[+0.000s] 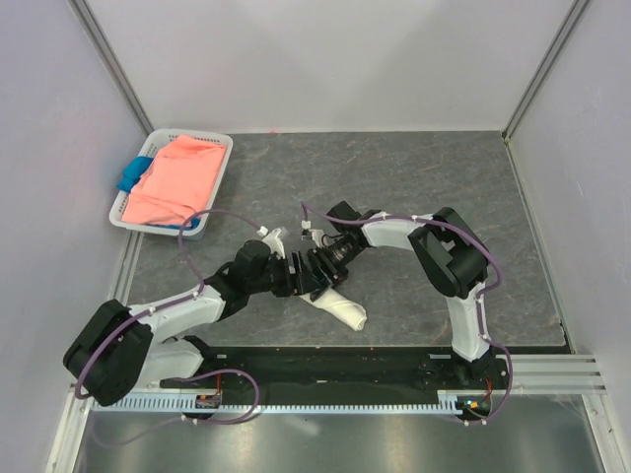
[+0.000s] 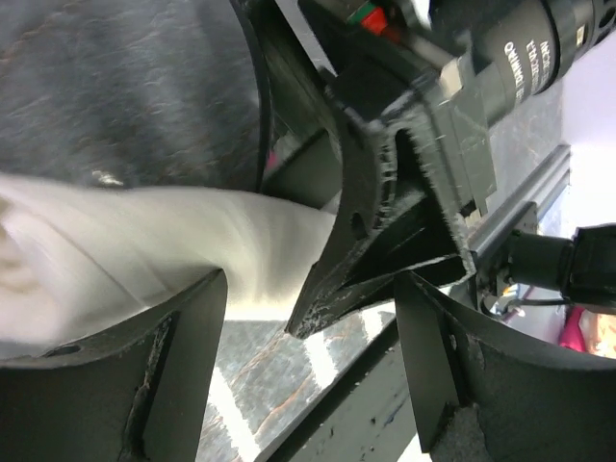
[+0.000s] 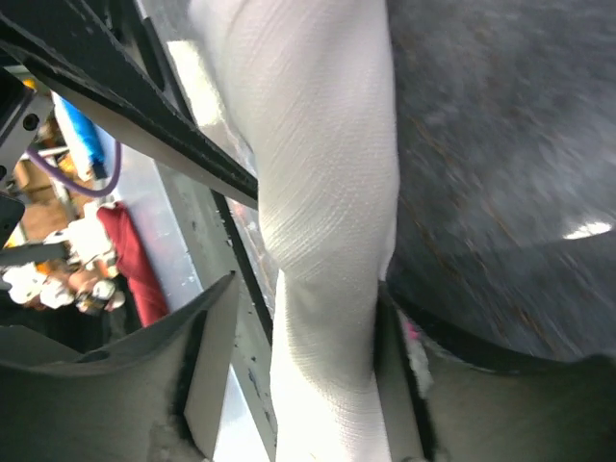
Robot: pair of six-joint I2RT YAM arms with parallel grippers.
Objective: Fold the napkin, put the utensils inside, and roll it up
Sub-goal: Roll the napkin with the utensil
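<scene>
The napkin [image 1: 345,310] lies rolled into an off-white tube on the dark table near the front edge. In the right wrist view the napkin [image 3: 318,173] runs between the fingers of my right gripper [image 3: 308,285]. One finger touches the roll and the other stands apart from it, so that gripper is open. My left gripper [image 2: 310,279] is open too, with the napkin [image 2: 144,250] against one of its fingers [image 2: 183,366] and a finger of the right gripper between its jaws. From above, the left gripper [image 1: 294,277] and the right gripper [image 1: 315,270] meet at the roll's upper end. The utensils are hidden.
A white basket [image 1: 223,156] stands at the back left with a salmon-pink cloth [image 1: 177,179] and a blue cloth [image 1: 130,175] in it. The black base rail [image 1: 335,367] runs just in front of the roll.
</scene>
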